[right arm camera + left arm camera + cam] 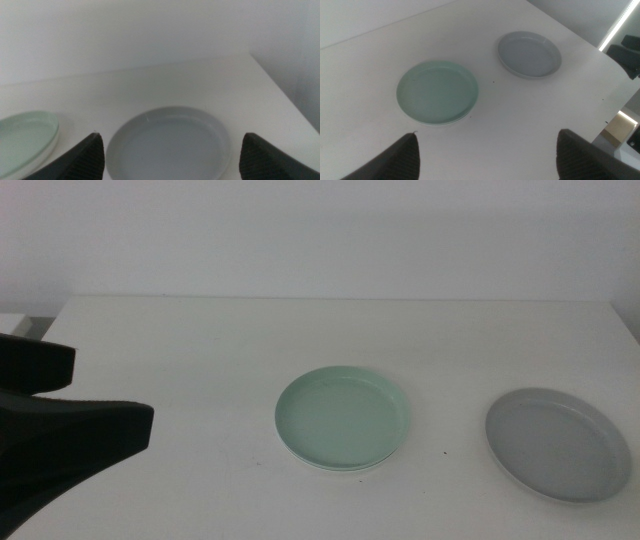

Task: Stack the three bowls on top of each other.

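Observation:
The mint green bowl (343,418) sits at the table's middle on top of the white bowl (333,469), of which only a thin rim shows. The grey bowl (557,443) lies alone to the right, apart from them. My left gripper (110,395) hangs open and empty at the left, clear of the green bowl. In the left wrist view my left gripper (488,134) faces the green bowl (437,91) and the grey bowl (530,53). My right gripper (171,137) is open and empty just before the grey bowl (170,145); it is out of the middle view.
The white table (200,350) ends close to the grey bowl on the right, and a wall stands behind it. My right gripper shows at the right edge of the left wrist view.

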Motion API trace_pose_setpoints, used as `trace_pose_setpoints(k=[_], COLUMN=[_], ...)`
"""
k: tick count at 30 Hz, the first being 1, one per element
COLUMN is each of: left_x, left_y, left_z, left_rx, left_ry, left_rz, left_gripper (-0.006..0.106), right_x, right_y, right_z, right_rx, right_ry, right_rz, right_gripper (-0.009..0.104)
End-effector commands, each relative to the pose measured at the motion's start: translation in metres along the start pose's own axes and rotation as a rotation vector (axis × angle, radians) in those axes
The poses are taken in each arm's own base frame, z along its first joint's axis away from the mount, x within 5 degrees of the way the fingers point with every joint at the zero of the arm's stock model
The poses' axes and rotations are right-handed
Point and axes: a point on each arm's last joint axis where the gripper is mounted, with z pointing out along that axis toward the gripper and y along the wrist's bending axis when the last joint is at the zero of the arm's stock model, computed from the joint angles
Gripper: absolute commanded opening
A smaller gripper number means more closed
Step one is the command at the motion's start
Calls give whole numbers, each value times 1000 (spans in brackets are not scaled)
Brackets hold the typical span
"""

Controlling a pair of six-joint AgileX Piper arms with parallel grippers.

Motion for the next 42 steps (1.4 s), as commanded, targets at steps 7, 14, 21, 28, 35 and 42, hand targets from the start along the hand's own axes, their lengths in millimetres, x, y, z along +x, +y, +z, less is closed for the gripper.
trace_pose_setpoints(k=[7,14,21,28,35,42], left_x=[0,0,0,0,0,0], left_y=[0,0,0,0,0,0], left_z=[0,0,0,0,0,0], left_rx=[-1,-1,-1,-1,-1,-1], left_ry=[-14,-14,-14,-14,-14,-14], left_rz=[-4,-4,-4,-4,-4,-4], left_gripper=[94,94,94,94,94,94], right_x=[-9,-12,-44,-81,-102,-100], right_y=[1,1,7,13,18,18], right_z=[-1,-1,10,32,53,55], right_rx=[-10,-15,2,103,113,115], right_ry=[-115,-140,32,618,712,742], right_rz=[-12,6,132,116,156,164], right_gripper=[93,93,93,93,93,93])
